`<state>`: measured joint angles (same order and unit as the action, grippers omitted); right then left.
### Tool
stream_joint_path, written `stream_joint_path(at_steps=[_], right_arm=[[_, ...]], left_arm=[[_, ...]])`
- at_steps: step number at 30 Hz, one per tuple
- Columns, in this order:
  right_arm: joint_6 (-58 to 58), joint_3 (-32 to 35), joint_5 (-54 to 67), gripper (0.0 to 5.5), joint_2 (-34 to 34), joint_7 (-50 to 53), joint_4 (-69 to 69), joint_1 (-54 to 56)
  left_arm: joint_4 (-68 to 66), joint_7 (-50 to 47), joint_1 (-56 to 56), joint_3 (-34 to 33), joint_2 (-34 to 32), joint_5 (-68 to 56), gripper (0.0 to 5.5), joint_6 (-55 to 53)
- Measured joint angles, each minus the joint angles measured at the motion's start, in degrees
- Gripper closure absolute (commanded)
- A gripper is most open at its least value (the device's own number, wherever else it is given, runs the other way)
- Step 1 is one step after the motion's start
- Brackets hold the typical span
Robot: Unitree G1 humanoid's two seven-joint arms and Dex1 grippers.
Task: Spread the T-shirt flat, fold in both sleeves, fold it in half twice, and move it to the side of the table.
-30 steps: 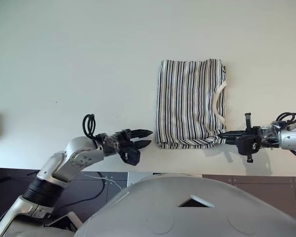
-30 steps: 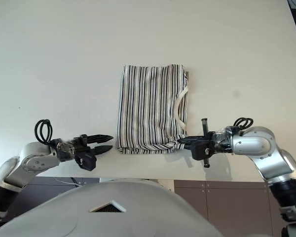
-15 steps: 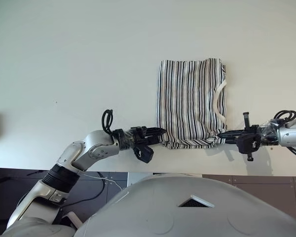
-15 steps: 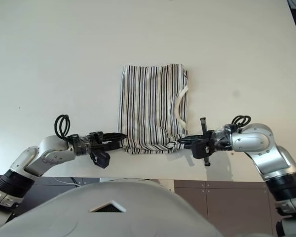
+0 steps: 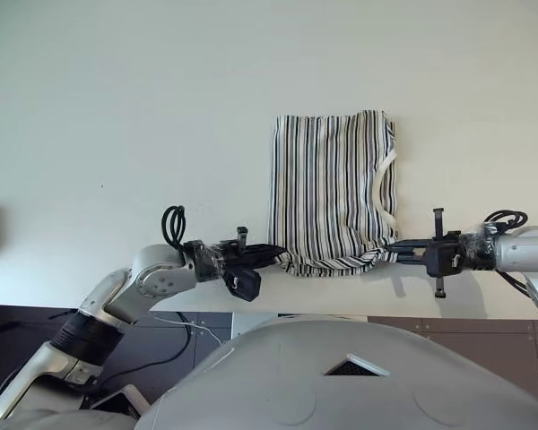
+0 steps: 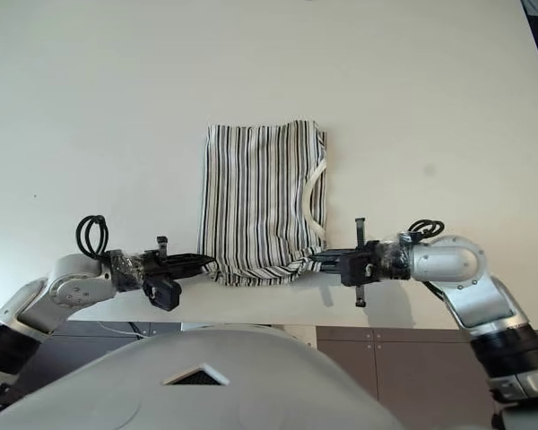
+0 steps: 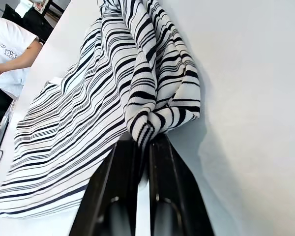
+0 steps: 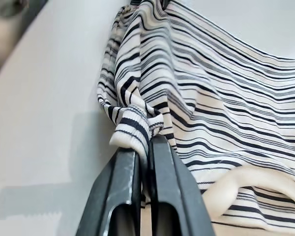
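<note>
The black-and-white striped T-shirt lies folded into a tall rectangle on the white table, near its front edge, collar on the right side. My left gripper is shut on the shirt's near left corner. At the near right corner, my right gripper is shut on the cloth too. Both near corners are bunched between the fingers and lifted slightly off the table. In the right eye view the shirt lies between the left gripper and the right gripper.
The table's front edge runs just under both grippers, with dark floor and cables below. Wide bare tabletop stretches to the left and behind the shirt.
My left gripper went from open and apart from the shirt to shut on its near left corner. The shirt has shifted slightly leftward and toward the front edge, right gripper still holding.
</note>
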<state>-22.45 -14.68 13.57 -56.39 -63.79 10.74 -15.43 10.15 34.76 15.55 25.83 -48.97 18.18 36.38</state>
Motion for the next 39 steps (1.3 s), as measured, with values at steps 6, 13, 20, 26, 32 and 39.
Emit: stream_joint_path(at_steps=[6, 13, 20, 26, 32, 39], right_arm=[[26.54, 5.55, 21.03, 5.4, -0.61, 4.59, 13.0, 1.54], [46.52, 4.13, 22.27, 5.4, 14.4, 19.17, 1.29, 25.01], [45.31, 0.82, 11.28, 5.4, 23.97, 23.69, -8.84, 29.02], [46.3, 5.44, 11.39, 5.4, 24.42, 23.88, -7.47, 25.67], [40.66, 4.4, 5.43, 4.58, 26.66, 23.88, -9.79, 24.71], [38.23, 5.43, 0.41, 3.55, 29.79, 28.54, -15.31, 26.05]], left_arm=[[9.62, 3.71, -0.48, -9.3, 1.7, -33.77, 5.4, -25.34], [-0.22, 2.33, -19.29, -15.7, 10.85, -45.34, 5.4, -47.45], [-23.23, 8.22, -34.52, -11.74, 19.02, -35.41, 5.4, -43.92], [-34.04, 10.91, -39.51, -9.96, 23.37, -28.22, 5.4, -35.64], [-44.24, 11.4, -43.79, -10.88, 26.5, -25.49, 4.27, -30.87], [-57.86, 4.49, -50.08, -11.12, 28.69, -18.17, 4.09, -22.44]])
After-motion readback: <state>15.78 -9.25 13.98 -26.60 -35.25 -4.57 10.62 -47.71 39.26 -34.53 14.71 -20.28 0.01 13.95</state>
